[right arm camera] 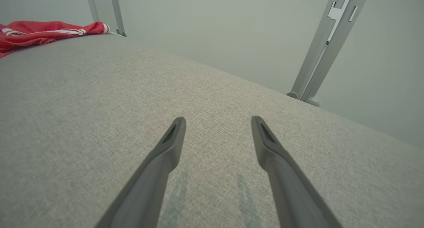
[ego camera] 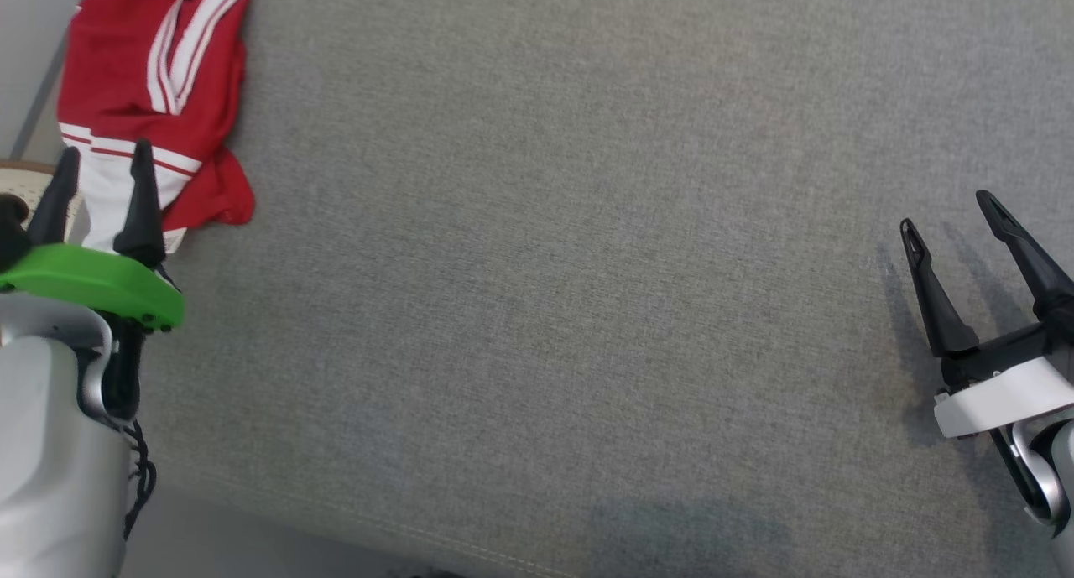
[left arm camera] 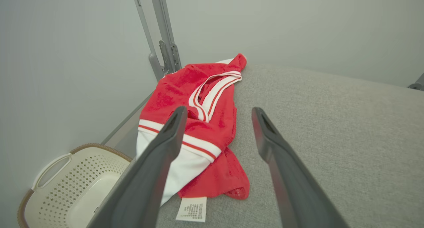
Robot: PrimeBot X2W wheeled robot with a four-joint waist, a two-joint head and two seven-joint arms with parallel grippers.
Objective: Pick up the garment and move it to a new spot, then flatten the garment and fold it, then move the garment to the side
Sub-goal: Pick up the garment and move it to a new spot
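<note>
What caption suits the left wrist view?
Open left gripper aimed at the crumpled red garment on grey fabric, cream basket beside.

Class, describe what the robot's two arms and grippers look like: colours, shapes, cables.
Each gripper has two long, tapering black fingers with slotted tips. The left gripper is mounted on a bright green plate, with a pale grey forearm and a twisted black cable. The right gripper has a white plate.

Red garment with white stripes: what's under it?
Grey woven fabric surface; the crumpled red garment lies at its left edge. A white label pokes out. Anything beneath the folds is covered.
</note>
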